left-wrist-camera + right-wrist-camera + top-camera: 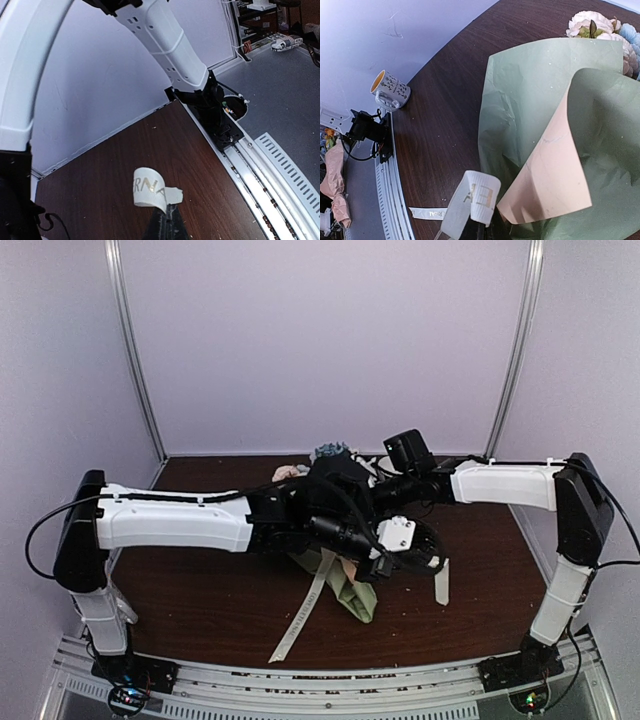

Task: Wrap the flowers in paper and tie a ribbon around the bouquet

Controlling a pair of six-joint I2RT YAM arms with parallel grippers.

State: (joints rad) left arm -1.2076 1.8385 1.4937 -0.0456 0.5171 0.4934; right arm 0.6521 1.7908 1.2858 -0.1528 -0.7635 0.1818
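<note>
Nearest us in the overhead view, one tail of the ribbon (301, 612) lies flat on the table (200, 595). Its free end is close to the front edge at about 7 o'clock, and the strip runs up toward 1 o'clock into the middle of the scene. A shorter tail shows at about 4 o'clock; we cannot tell whether it hangs or lies.

Between the two tails is the narrow tip of the bouquet (357, 602). It lies at the table's centre with its long axis roughly on the 6-to-12 line. The tip points to 6 o'clock, a touch to the right, and the wide end points to 12 o'clock.

Both arms meet over its middle and hide most of it. The left gripper (167, 224) has its fingers pressed together on a curl of ribbon with gold lettering that rises just above them. The right gripper (481, 231) is likewise clamped on a loop of ribbon, right beside the bundle.

From the right wrist, the paper (530, 100) shows its sage-green face outward, and a beige inner flap curls over near the gripper. Farther on, the flowers (592, 22) sit at the wide end, pale cream-pink blooms with blue ones at the frame's edge.

A mug (390, 89) stands by the wall at 10 o'clock in that view.
</note>
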